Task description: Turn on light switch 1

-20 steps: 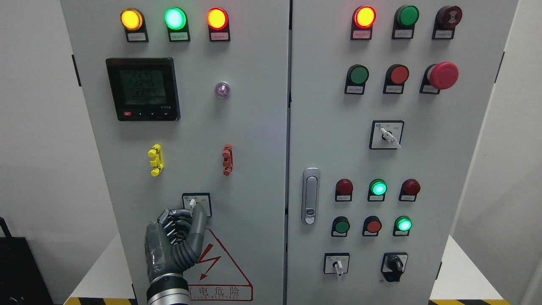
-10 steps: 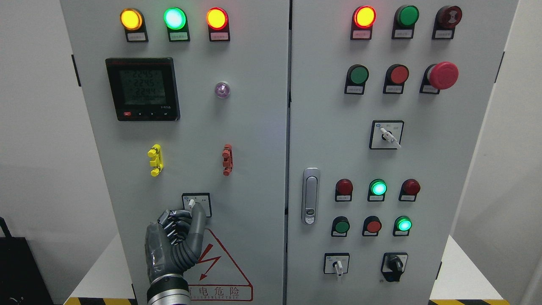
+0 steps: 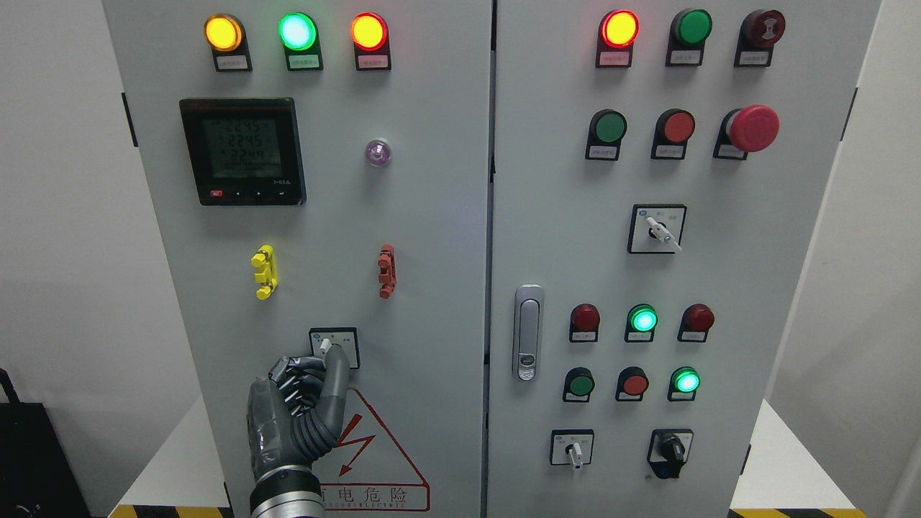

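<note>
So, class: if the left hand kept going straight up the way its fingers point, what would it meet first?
The left hand would meet the small white switch lever just above its fingertips; it may already touch it, depth is unclear.

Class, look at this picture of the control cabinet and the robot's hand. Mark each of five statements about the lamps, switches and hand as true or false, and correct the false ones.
1. The robot's left hand is at the small white-levered rotary switch low on the left door. True.
2. The three round lamps atop the left door are all green. False: only the middle green lamp is green; its neighbours glow amber and orange-red.
3. The big red mushroom button sits on the right door. True.
4. The black digital meter is dark. False: its display shows digits.
5. The silver door handle is on the left door. False: it is on the right door's left edge.
</note>
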Available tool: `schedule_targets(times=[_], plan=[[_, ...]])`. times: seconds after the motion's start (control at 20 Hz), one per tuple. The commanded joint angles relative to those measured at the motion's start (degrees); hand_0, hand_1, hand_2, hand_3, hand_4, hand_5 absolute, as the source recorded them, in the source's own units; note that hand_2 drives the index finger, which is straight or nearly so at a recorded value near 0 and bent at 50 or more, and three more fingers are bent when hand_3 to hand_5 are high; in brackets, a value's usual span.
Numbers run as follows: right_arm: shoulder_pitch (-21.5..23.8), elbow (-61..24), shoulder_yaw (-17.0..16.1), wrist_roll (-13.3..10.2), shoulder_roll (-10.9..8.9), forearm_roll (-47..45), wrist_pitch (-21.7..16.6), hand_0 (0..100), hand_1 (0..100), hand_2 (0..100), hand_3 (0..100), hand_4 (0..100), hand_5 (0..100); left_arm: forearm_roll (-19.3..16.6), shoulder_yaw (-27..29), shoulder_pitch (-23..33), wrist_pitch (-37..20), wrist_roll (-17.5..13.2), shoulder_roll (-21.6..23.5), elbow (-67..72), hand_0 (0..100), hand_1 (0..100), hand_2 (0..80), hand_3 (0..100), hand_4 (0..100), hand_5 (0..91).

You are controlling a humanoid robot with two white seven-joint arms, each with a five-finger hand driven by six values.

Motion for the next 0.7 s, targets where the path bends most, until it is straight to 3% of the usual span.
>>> schedule_targets(times=[0.0,0.65], plan=[[0.0,0.0,0.0,0.04,0.0,0.01,-0.05,5,0,0,0,0,0,0.0,0.03,-0.03,0.01,-0.11,-0.03,0.0,88,52,59.9,89,90,79.3],[0.0,0.0,0.0,-0.05,0.0,0.01,-0.05,5,0,0,0,0,0,1.23,0.03,-0.03,-0.08,-0.02,-0.03,0.0,99,52,63.2,90,91,79.4]])
